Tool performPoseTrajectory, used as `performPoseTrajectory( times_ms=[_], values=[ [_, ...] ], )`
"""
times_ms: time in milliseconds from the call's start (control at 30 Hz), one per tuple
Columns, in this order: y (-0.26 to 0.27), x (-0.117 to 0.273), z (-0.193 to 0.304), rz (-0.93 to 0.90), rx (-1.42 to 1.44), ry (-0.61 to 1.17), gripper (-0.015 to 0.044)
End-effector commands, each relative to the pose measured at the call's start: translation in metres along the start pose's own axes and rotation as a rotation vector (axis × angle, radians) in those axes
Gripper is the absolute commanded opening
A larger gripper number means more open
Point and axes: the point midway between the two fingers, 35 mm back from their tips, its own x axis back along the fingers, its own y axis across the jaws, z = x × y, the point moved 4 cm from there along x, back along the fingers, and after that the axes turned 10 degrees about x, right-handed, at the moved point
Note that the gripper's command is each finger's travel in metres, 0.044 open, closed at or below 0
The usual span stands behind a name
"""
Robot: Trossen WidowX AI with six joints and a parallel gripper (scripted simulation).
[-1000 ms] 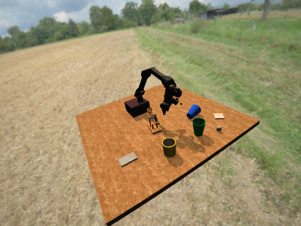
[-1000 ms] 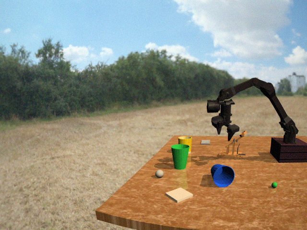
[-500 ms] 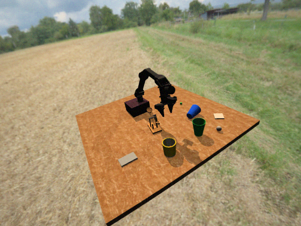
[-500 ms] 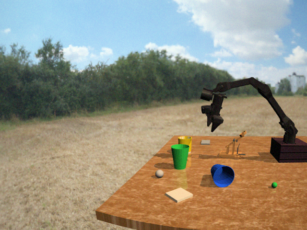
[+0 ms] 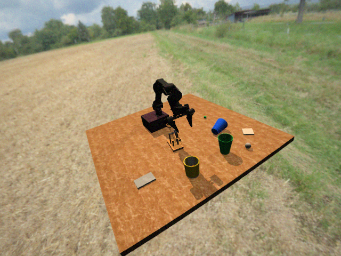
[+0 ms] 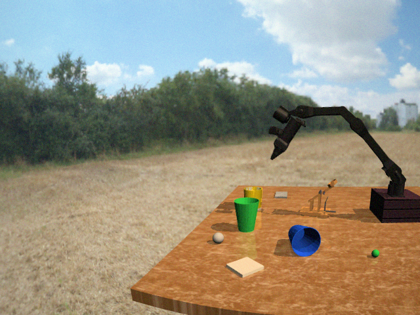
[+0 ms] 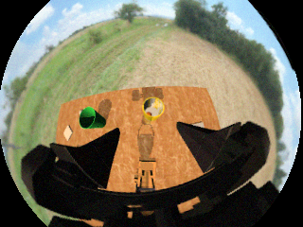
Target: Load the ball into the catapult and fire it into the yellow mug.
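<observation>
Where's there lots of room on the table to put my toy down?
There's a wide bare patch between the catapult and the tan slab. Another lies between the green ball and the blue cup. It's crowded where the green cup, blue cup and gray ball sit.

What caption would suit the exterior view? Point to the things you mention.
Black robot arm, gripper (image 6: 272, 158) open, above a brown wooden table (image 6: 189, 268) holding a small wooden catapult (image 6: 317, 203).
</observation>
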Motion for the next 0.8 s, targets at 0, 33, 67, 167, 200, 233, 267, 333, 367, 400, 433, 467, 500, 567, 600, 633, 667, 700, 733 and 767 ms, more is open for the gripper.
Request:
performPoseTrajectory(
  times_ms=[0,33,67,167,200,233,267,333,367,400,433,467,500,567,600,633,667,700,733,767],
  values=[
    [-0.0217,0.0047,-0.0091,0.001,-0.068,-0.068,0.0440],
    [-0.0250,0.0062,-0.0105,0.001,-0.077,-0.080,0.0440],
    [-0.0262,0.0067,-0.0110,0.002,-0.080,-0.083,0.0440],
    [-0.0262,0.0067,-0.0110,0.002,-0.080,-0.083,0.0440],
    [-0.0262,0.0067,-0.0110,0.002,-0.080,-0.083,0.0440],
    [-0.0262,0.0067,-0.0110,0.002,-0.080,-0.083,0.0440],
    [-0.0262,0.0067,-0.0110,0.002,-0.080,-0.083,0.0440],
    [-0.0262,0.0067,-0.0110,0.002,-0.080,-0.083,0.0440],
    [-0.0262,0.0067,-0.0110,0.002,-0.080,-0.083,0.0440],
    [-0.0262,0.0067,-0.0110,0.002,-0.080,-0.083,0.0440],
    [-0.0262,0.0067,-0.0110,0.002,-0.080,-0.083,0.0440],
    [-0.0262,0.0067,-0.0110,0.002,-0.080,-0.083,0.0440],
    [-0.0262,0.0067,-0.0110,0.002,-0.080,-0.083,0.0440],
    [-0.0249,0.0029,-0.0134,0.005,-0.081,-0.094,0.0440],
    [-0.0246,0.0018,-0.0141,0.006,-0.081,-0.097,0.0440],
    [-0.0246,0.0018,-0.0141,0.006,-0.081,-0.097,0.0440],
    [-0.0246,0.0018,-0.0141,0.006,-0.081,-0.097,0.0440],
    [-0.0246,0.0018,-0.0141,0.006,-0.081,-0.097,0.0440],
    [-0.0246,0.0018,-0.0141,0.006,-0.081,-0.097,0.0440],
    [-0.0244,0.0053,-0.0145,0.007,-0.074,-0.099,0.0440]
  ],
)
